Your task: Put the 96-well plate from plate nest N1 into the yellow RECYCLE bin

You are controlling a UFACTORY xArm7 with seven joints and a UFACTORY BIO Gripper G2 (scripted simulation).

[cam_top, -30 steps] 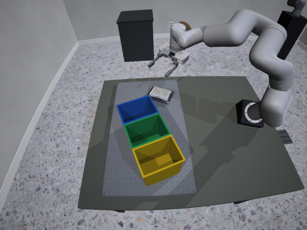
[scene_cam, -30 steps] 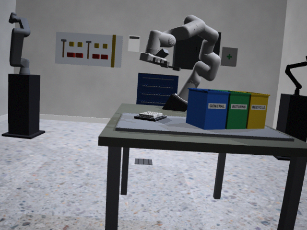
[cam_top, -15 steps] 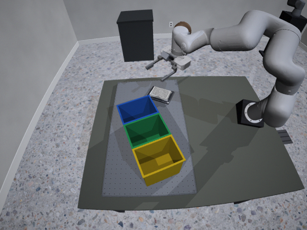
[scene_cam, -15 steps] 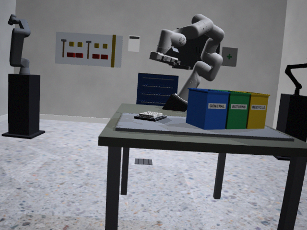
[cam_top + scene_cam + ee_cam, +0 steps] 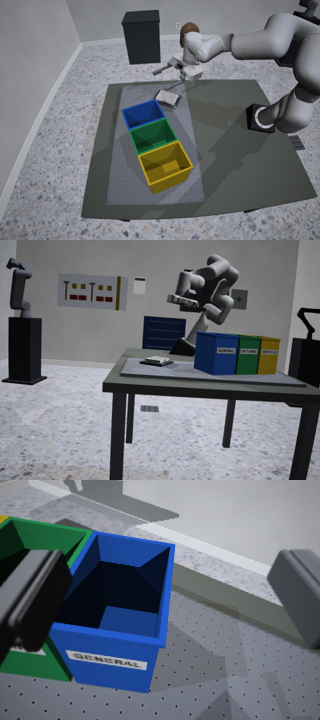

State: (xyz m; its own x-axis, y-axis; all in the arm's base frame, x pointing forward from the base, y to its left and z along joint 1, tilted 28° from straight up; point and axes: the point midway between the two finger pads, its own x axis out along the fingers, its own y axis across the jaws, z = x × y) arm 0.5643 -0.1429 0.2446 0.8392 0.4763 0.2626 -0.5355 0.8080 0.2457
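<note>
My gripper [image 5: 159,80] is raised, its jaws spread, pinching nothing. The 96-well plate [image 5: 168,97] [image 5: 157,359] sits in nest N1 [image 5: 176,105] [image 5: 161,365], at one o'clock from the blue GENERAL bin [image 5: 147,125] [image 5: 224,361] [image 5: 112,667] in the top view.

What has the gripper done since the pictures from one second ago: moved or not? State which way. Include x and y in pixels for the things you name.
Yes. In the exterior view the gripper [image 5: 160,80] [image 5: 201,306] [image 5: 170,600] has shifted right, toward the blue bin [image 5: 147,123] [image 5: 224,364] [image 5: 112,675].
</note>
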